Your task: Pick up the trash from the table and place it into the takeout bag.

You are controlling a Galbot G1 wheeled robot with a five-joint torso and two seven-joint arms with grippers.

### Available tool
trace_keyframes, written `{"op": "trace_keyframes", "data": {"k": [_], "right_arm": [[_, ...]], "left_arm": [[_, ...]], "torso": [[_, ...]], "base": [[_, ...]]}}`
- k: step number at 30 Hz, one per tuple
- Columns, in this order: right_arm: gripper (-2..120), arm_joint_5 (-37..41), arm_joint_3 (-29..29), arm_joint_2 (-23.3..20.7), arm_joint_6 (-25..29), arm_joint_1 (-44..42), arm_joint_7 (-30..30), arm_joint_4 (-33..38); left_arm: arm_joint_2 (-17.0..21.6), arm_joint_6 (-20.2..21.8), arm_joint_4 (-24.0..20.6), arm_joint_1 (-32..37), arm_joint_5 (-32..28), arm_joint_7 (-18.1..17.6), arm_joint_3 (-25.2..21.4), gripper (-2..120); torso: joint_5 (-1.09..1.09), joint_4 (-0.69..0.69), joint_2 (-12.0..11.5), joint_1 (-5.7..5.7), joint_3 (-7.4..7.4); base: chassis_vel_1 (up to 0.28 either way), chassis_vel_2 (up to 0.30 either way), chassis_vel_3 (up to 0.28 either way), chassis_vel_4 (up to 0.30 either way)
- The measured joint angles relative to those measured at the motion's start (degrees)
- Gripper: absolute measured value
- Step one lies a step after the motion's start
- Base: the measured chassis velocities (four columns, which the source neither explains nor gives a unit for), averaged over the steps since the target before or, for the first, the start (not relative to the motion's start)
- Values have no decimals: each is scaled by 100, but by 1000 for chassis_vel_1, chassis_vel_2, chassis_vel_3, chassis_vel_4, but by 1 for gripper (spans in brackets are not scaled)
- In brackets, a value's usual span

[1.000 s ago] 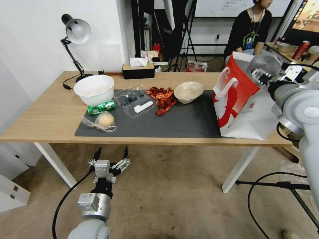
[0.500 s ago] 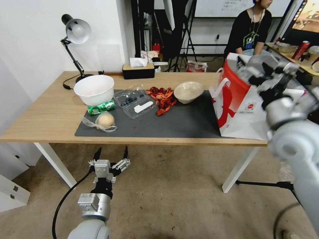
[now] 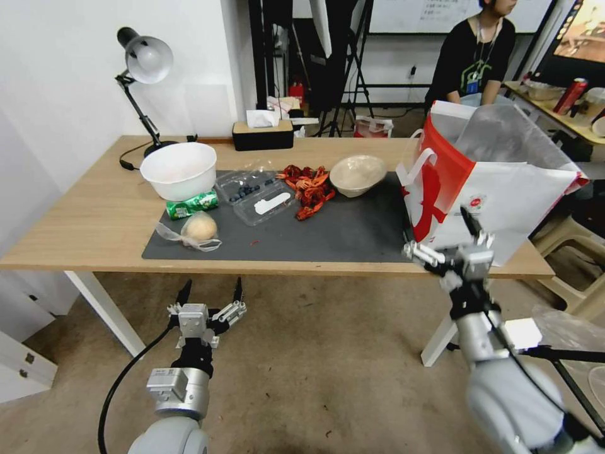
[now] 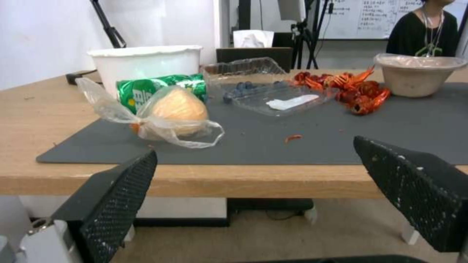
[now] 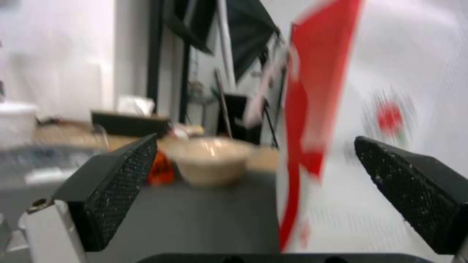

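On the table [image 3: 94,221], a dark mat [image 3: 353,233] carries the trash: a bagged bun [image 3: 200,228] [image 4: 170,109], a crushed green can [image 3: 192,203] [image 4: 146,91], a clear clamshell [image 3: 255,195] [image 4: 263,87], red shells [image 3: 309,186] [image 4: 351,87] and a beige bowl [image 3: 358,173] [image 5: 210,160]. The takeout bag [image 3: 498,195] [image 5: 390,128] stands open at the mat's right end. My left gripper [image 3: 211,293] [image 4: 254,148] hangs open below the table's front edge, facing the bun. My right gripper [image 3: 436,232] [image 5: 256,138] is open and empty at the front edge beside the bag.
A large white bowl [image 3: 178,169] sits behind the can. A desk lamp [image 3: 145,60] and a black tissue box [image 3: 263,133] stand along the back edge. A smaller table with a red can [image 3: 570,94] is at the far right. A black stand leg [image 3: 535,350] crosses the floor.
My right arm swung down from above the bag's mouth to the table's front edge beside the bag, leaving the whole bag in sight. The left arm stayed still.
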Motion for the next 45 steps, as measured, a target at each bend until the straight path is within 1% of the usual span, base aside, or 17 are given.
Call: {"op": "trace_keyframes", "data": {"k": [4,11,18,21,24,25,28,29,32,34,36,37,39,40,41,45], "right_arm": [[100,-164,-84,172,285,-264,98,-334],[100,-248,-361,363,501,-473,263,-597],[100,-218,-426,400,494,-425,272,-571],[100,-132,-472,390,410,-345,303,-499],[100,64,-640,354,167,-93,441,-362],[100,64,-640,354,167,-93,441,-362],[100,402,-857,315,-201,371,604,-229],[100,402,-857,315,-201,371,604,-229],[100,970,-1030,248,-626,955,671,-224],[100,1102,-1064,233,-705,1088,689,-258],[100,1620,-1190,187,-997,1612,783,-420],[100,1620,-1190,187,-997,1612,783,-420],[100,2146,-1322,167,-1234,2195,896,-633],[100,2341,-1376,166,-1308,2437,930,-729],[100,2341,-1376,166,-1308,2437,930,-729],[100,3108,-1656,203,-1529,3404,1083,-1249]], "left_arm": [[0,-1,1,-5,-6,-2,-9,100],[0,-3,2,1,-7,-4,-9,100],[9,-14,0,11,-7,-6,-15,100],[9,-22,-1,16,-7,-7,-16,100],[12,-35,-3,17,-11,-8,-29,100],[12,-35,-3,17,-11,-8,-29,100],[11,-44,-15,19,-14,-9,-38,100],[11,-44,-15,19,-14,-9,-38,100],[6,-49,-22,23,-15,-9,-43,100],[4,-50,-22,23,-15,-9,-44,100],[1,-53,-22,21,-15,-10,-47,100],[1,-53,-22,21,-15,-10,-47,100],[0,-59,-20,20,-15,-10,-48,100],[0,-61,-14,18,-15,-10,-51,100],[0,-61,-14,18,-15,-10,-51,100],[-1,-67,15,8,-14,-10,-65,100]], "torso": [[1,1,-1,0,0],[0,2,-1,1,1],[0,2,0,0,1],[0,1,-1,0,1],[0,1,-1,0,1],[0,1,-1,0,1],[0,2,-1,1,1],[0,2,-1,1,1],[0,1,-1,1,1],[0,1,-1,0,1],[2,2,-1,1,1],[2,2,-1,1,1],[1,1,-1,1,2],[1,2,-1,1,2],[1,2,-1,1,2],[-1,2,-2,1,2]], "base": [[0,0,0,0],[0,0,0,0],[0,0,0,0],[0,0,0,0],[0,0,0,0],[0,0,0,0],[0,0,0,0],[0,0,0,0],[0,0,0,0],[0,0,0,0],[0,0,0,0],[0,0,0,0],[0,0,0,0],[0,0,0,0],[0,0,0,0],[0,0,0,0]]}}
